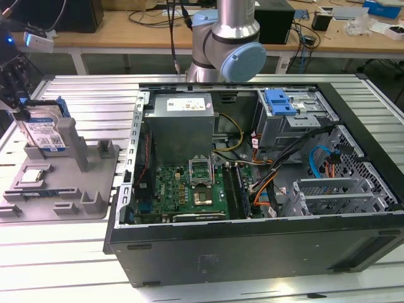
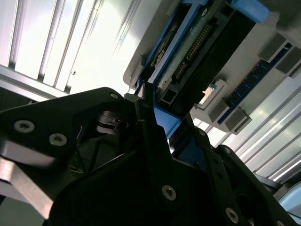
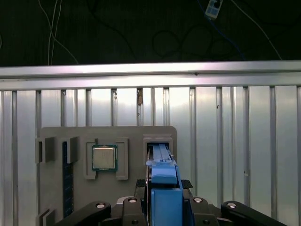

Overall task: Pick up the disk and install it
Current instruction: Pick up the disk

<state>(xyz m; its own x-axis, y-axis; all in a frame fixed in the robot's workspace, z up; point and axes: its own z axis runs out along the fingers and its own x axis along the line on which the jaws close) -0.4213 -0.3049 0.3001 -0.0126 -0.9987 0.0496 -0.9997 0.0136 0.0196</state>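
Observation:
The disk (image 1: 43,129) stands on edge in a slot of the grey fixture plate (image 1: 95,189) at the exterior view's left, its white-and-blue label facing outward. My gripper (image 1: 19,104) is at the disk's upper edge. In the first wrist view, black fingers (image 3: 139,184) press close on both sides of the blue frame of the disk (image 3: 162,176), whose far end sits in the plate's slot (image 3: 157,143). The second wrist view shows the disk (image 2: 188,56) from its connector side, with a dark finger (image 2: 141,113) against the blue frame. The gripper is shut on the disk.
An open computer case (image 1: 252,252) lies to the exterior view's right of the plate. Inside it are a motherboard (image 1: 189,186), a grey metal drive cage (image 1: 297,120) with a blue latch plate (image 1: 281,101), and cables. A small square chip (image 3: 104,157) rests in a plate pocket beside the disk.

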